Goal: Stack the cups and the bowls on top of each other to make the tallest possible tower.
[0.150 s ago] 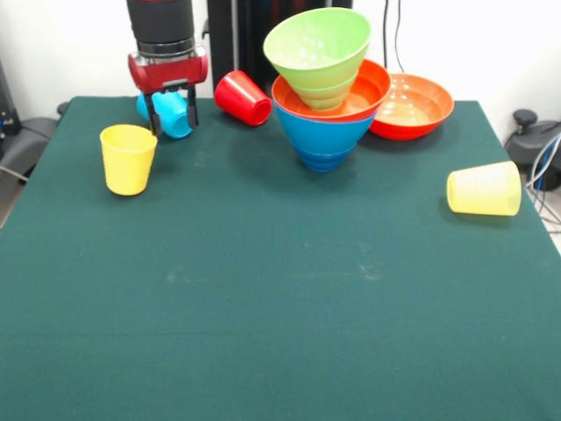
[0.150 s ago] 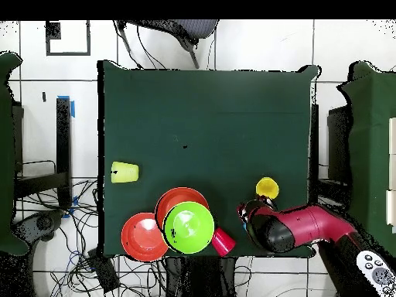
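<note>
- Gripper (image 1: 173, 112): far left of table (image 1: 263, 307), fingers above and in front of light blue cup (image 1: 173, 115) lying on its side.
- Yellow cup (image 1: 128, 159): upright, just near-left of gripper.
- Red cup (image 1: 243, 97): on its side, right of gripper.
- Tower (image 1: 324, 88): 3 bowls, blue, orange-red, green tilted on top.
- Orange-red bowl (image 1: 414, 105): touching tower's right.
- Ribbed pale yellow cup (image 1: 485, 189): on its side, right edge.

The arm (image 1: 160, 26) is being cut off by the front view's top edge. The light blue cup (image 1: 170, 112) is sitting partly hidden behind the fingers (image 1: 156, 117), and overhead the arm is covering most of it. Whether the fingers are touching it cannot be told.
</note>
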Robot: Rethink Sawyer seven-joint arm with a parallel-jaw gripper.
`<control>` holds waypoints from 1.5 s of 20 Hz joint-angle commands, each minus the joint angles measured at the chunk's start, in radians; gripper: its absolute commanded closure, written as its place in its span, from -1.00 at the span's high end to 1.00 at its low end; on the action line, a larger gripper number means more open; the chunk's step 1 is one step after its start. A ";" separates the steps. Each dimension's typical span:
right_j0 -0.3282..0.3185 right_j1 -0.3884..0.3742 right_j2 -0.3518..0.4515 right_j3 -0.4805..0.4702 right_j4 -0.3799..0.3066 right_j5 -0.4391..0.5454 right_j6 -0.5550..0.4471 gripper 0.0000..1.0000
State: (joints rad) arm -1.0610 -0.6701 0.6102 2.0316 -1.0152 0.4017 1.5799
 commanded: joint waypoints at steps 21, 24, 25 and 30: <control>-0.094 -0.074 0.169 -0.038 0.071 0.190 -0.339 1.00; -0.115 -0.088 0.193 -0.033 0.078 0.202 -0.345 1.00; -0.123 -0.093 0.201 -0.032 0.082 0.209 -0.349 1.00; -0.092 -0.071 0.181 -0.050 0.014 0.189 -0.274 1.00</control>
State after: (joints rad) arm -1.2019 -0.7640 0.7480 2.0281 -0.9485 0.4967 1.5795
